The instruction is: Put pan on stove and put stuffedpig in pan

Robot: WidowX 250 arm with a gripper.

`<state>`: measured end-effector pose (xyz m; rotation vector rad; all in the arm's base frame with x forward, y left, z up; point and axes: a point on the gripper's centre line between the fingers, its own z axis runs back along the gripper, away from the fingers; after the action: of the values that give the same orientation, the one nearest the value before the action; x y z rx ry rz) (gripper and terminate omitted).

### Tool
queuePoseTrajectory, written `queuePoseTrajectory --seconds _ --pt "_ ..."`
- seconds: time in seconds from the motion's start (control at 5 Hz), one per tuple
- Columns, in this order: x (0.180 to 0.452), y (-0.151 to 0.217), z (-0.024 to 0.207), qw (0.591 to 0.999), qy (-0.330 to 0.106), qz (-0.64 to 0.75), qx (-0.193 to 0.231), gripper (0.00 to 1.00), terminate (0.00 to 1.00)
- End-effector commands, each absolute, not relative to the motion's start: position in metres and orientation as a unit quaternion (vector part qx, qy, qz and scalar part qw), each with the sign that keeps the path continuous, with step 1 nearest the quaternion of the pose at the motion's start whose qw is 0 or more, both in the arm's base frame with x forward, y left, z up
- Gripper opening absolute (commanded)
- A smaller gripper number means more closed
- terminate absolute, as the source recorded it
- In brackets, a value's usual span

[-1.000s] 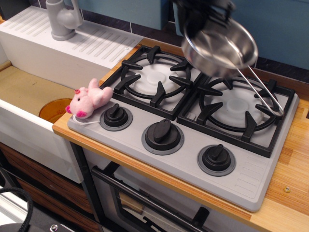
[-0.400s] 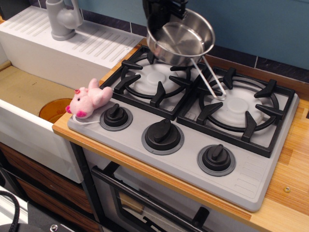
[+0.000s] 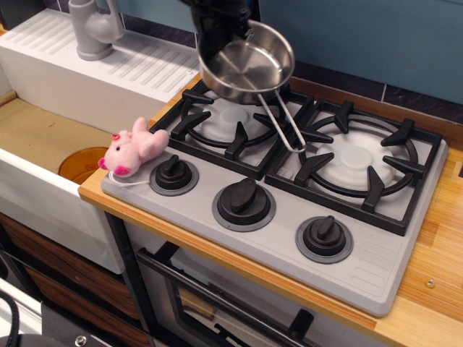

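A: What has changed since a moment ago?

B: The pan (image 3: 246, 63) has travelled left. 1 second back it hung tilted over the right burner; now it is above the left grate (image 3: 233, 116), nearer level, with its wire loop handle slanting down toward the gap between the 2 grates.

A: And the gripper?

B: The gripper (image 3: 217, 29) is a dark mass at the pan's far-left rim and carries it clear of the grate — it is clamped on the rim, though the fingers themselves are hard to make out.

A: The pig?

B: The stuffedpig (image 3: 133, 148) has not moved: it lies at the stove's (image 3: 275, 238) near-left corner, just beside the leftmost of 3 black knobs (image 3: 173, 173).

A: Now the surroundings, front to back.

B: Nearest, an oven door handle (image 3: 217, 300) below the wooden counter (image 3: 434, 253). To the left, a white sink (image 3: 43, 137) with an orange disc (image 3: 81, 163) in its basin — then a ribbed drainboard (image 3: 137, 65) and grey tap (image 3: 92, 29). Farthest, a teal wall (image 3: 376, 36) above dark tiles.
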<state>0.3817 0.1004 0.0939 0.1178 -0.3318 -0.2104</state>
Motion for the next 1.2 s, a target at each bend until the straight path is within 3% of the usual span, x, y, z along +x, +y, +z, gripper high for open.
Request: queuePoseTrajectory --seconds 0.0,0.2,0.6,0.8,1.0 --pt "0.385 0.103 0.09 0.975 -0.19 -0.1 0.053 1.0 0.0" --pt "0.385 0.097 0.091 0.979 -0.181 -0.086 0.049 1.0 0.0" --pt "0.386 0.094 0.12 0.984 -0.148 -0.087 0.053 1.0 0.0" --pt "0.383 0.09 0.136 0.984 -0.126 -0.098 0.08 1.0 0.0" --pt "0.383 0.09 0.136 0.984 -0.126 -0.098 0.08 1.0 0.0"
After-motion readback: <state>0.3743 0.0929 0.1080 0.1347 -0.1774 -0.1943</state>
